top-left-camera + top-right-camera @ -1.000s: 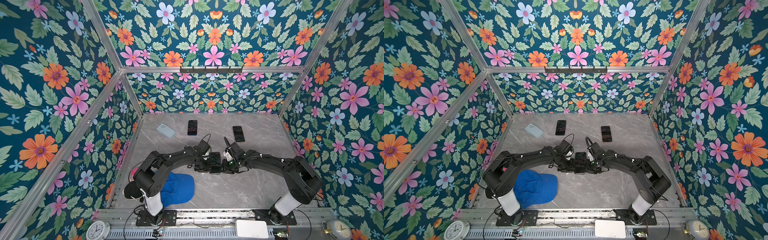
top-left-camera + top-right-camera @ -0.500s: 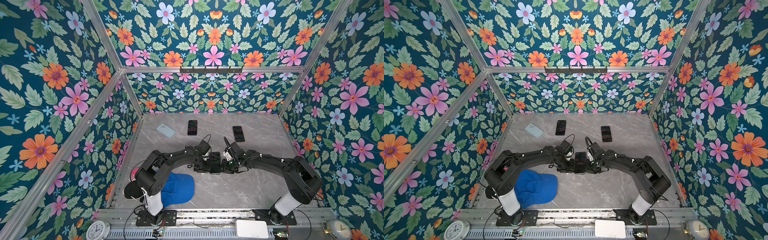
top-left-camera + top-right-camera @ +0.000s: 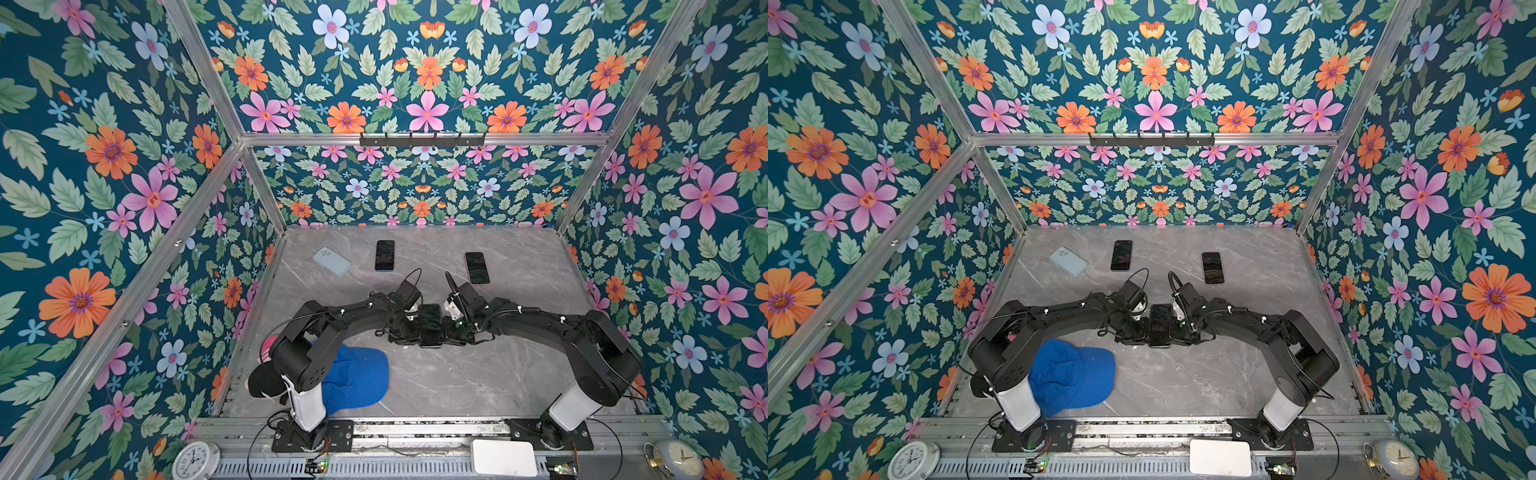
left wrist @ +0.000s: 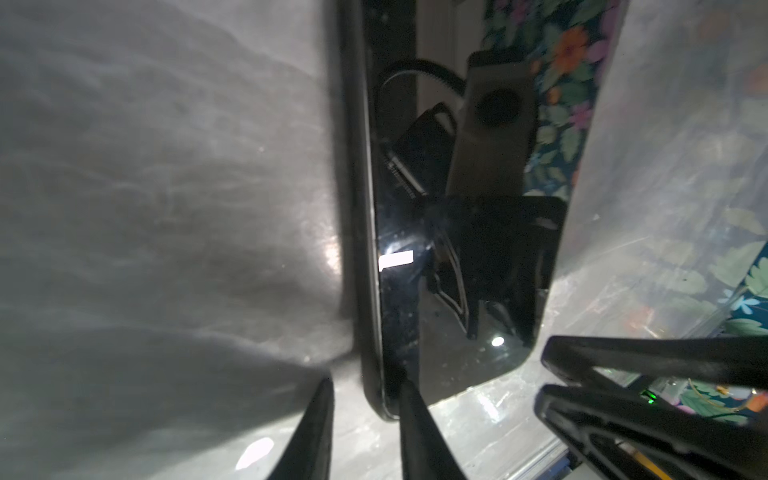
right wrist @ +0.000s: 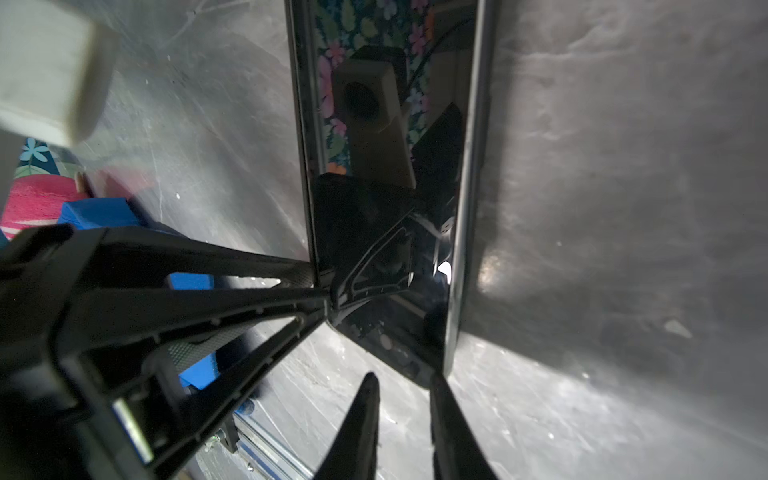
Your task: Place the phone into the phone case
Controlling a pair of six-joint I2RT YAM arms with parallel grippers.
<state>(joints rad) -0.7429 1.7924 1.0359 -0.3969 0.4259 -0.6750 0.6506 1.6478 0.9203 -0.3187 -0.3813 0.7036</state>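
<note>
**A:** Where is the phone?

**B:** The phone [image 3: 430, 325] lies at the centre of the grey marble worktop [image 3: 457, 386] in both top views. Its screen is up and its long axis runs from 12 to 6 o'clock. The two black arms meet at it, one from 9 o'clock and one from 3.

**A:** What about the left gripper?

**B:** The left gripper [image 4: 365, 378] is at the phone's 9 o'clock edge, toward the 6 o'clock end. Its jaws are parted astride the dark rim. One finger [image 4: 413, 415] overlaps the glass. The other stands just outside, with a sliver of worktop showing between it and the rim, so it is not clamping.

**A:** And the right?

**B:** The right gripper [image 5: 403, 376] is at the 3 o'clock edge, also near the 6 o'clock corner. Its fingers are a little apart, with one tip at the rim. I cannot tell whether it is pinching the phone.

**A:** Is the phone in its case?

**B:** A dark rim borders the screen. I cannot tell whether it is a case or the phone's own frame.

**A:** Anything else on the worktop?

**B:** A dark-screened phone [image 3: 384, 255] lies at 12 o'clock and a second dark-screened phone [image 3: 476, 268] at 1 o'clock. A pale blue handset [image 3: 331, 261] lies back up at 11. A blue cap [image 3: 357, 382] sits at 7 o'clock, partly under the left arm.
</note>
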